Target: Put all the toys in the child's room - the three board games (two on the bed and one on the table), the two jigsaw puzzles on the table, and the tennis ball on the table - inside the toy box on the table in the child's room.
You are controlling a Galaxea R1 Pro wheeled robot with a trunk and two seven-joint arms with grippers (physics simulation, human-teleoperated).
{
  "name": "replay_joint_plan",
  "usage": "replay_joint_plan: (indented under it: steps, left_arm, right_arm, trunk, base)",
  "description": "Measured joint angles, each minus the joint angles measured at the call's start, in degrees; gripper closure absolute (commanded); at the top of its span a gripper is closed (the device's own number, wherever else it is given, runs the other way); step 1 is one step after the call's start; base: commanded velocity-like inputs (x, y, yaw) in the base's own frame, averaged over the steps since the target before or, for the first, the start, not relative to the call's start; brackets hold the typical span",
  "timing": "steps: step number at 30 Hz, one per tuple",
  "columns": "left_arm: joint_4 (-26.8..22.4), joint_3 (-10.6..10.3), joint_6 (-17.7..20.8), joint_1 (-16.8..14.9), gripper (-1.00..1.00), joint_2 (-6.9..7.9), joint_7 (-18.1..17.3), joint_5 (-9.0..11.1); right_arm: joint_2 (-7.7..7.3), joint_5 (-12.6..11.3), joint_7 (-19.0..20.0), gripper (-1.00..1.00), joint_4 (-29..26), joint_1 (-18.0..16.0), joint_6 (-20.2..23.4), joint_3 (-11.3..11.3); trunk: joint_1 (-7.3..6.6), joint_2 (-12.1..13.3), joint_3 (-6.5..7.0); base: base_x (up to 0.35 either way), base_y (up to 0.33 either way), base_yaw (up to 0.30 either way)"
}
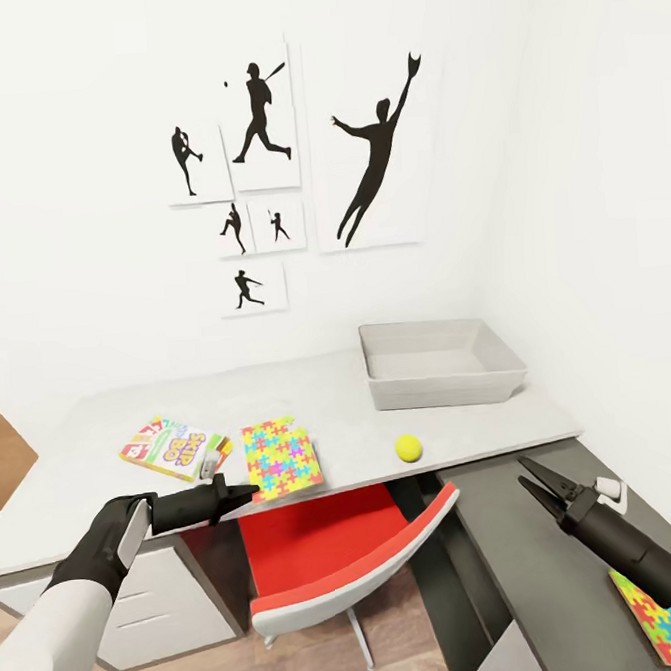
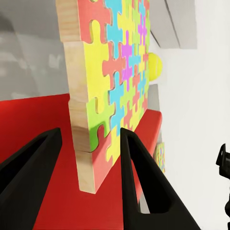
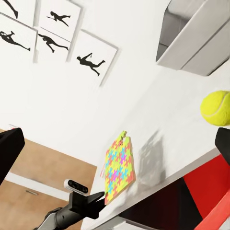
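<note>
Reaching forward from the lower left of the head view, the left arm is stretched nearly level toward the front edge of the table point(image 1: 101, 422), with the left gripper point(image 1: 241, 492) at the near edge of a jigsaw puzzle point(image 1: 279, 458). Its jaws are spread apart. In the left wrist view the two black fingers point(image 2: 139, 182) stand either side of the puzzle's near corner, one over the printed face and one on the underside, holding it between them.

That puzzle is a thin wooden-edged square covered in interlocking red, yellow, green, blue and pink pieces. It is held up by the left gripper, clear of the table near the front edge, its near edge overhanging slightly above the red seat of a chair point(image 1: 331, 556). Just beside it, toward the left end of the table, lies the SKIP BO board game point(image 1: 173, 447), white with orange sides.

The tennis ball point(image 1: 409, 448) sits near the front edge, between the puzzle and the toy box point(image 1: 443, 363). This light-grey tub stands at the back right corner of the table and shows nothing inside.

The right arm is angled up from the lower right, over the lower dark-grey desk point(image 1: 521, 553). The right gripper point(image 1: 536, 480) has its jaws parted and holds nothing. A second jigsaw puzzle point(image 1: 661, 618) lies on that desk, partly hidden beneath the right forearm.
</note>
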Motion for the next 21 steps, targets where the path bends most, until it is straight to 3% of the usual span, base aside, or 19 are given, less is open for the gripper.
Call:
replay_joint_plan:
  steps: [21]
  left_arm:
    - [0.0, 0.0, 0.0, 0.0, 1.00, 0.00, 0.0, 0.0]
  right_arm:
    - [0.00, 0.0, 0.1, -1.00, 0.0, 0.0, 0.0, 0.0]
  trunk:
    - [0.00, 0.0, 0.04]
  base:
    - [0.000, 0.091, -0.006]
